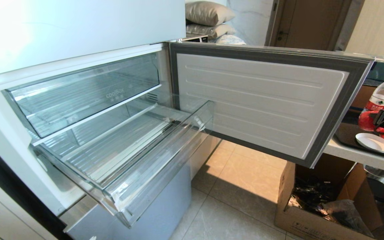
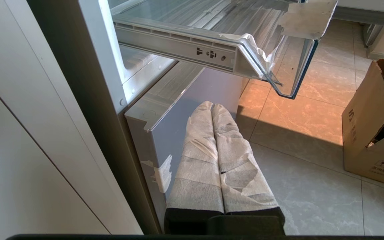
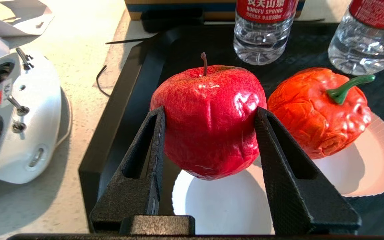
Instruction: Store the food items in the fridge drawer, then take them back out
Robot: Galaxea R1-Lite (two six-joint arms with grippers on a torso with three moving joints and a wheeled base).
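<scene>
Textured black right claw [image 3: 208,133] pinches glossy, wrinkled red apple [image 3: 208,120]; paper-wrapped left claw [image 2: 212,108] pressed together.

Head view looks down from above on the pulled-out clear-plastic ribbed fridge drawer [image 1: 125,156]; left wrist view sees the same drawer [image 2: 212,36] from the side; right wrist view sits close over the black tray [image 3: 118,110].
</scene>
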